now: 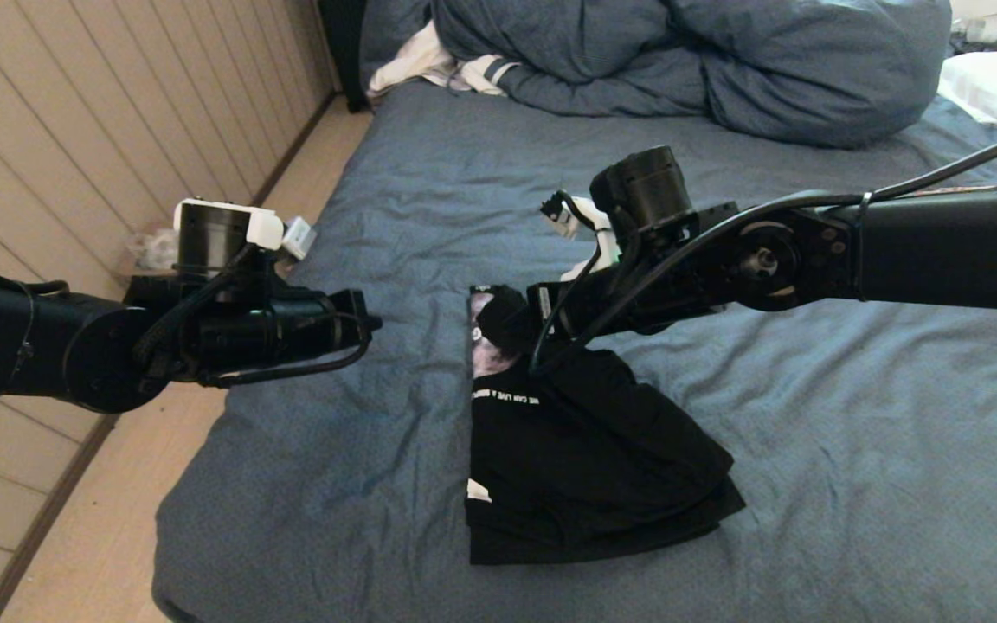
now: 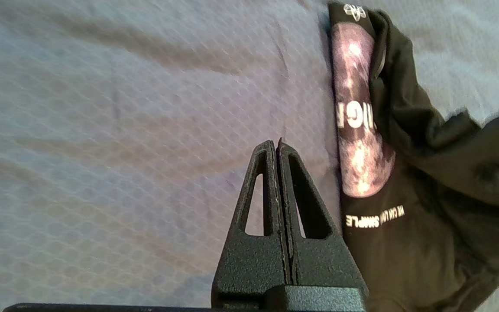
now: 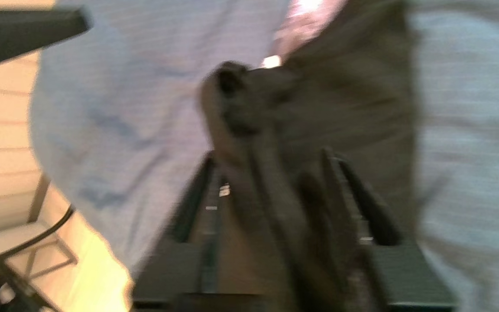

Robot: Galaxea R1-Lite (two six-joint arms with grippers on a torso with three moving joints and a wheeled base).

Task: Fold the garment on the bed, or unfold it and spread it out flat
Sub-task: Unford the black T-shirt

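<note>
The black garment (image 1: pixel 585 459) lies partly folded in the middle of the bed (image 1: pixel 853 484). A strip of its pale moon graphic (image 1: pixel 485 355) and white lettering shows along its left edge. My right gripper (image 1: pixel 500 316) hovers over the garment's far left corner. In the right wrist view its jaws (image 3: pixel 271 156) stand apart, with a bunched fold of black cloth (image 3: pixel 275 130) draped between them. My left gripper (image 1: pixel 373 324) hangs to the left of the garment above bare sheet. It is shut (image 2: pixel 275 143) on nothing, with the garment (image 2: pixel 427 216) beside it.
A bunched blue-grey duvet (image 1: pixel 723 61) fills the head of the bed, with a white striped cloth (image 1: pixel 429 65) at its left end. The bed's left edge drops to a wooden floor (image 1: pixel 118 519) along a panelled wall (image 1: pixel 74 130).
</note>
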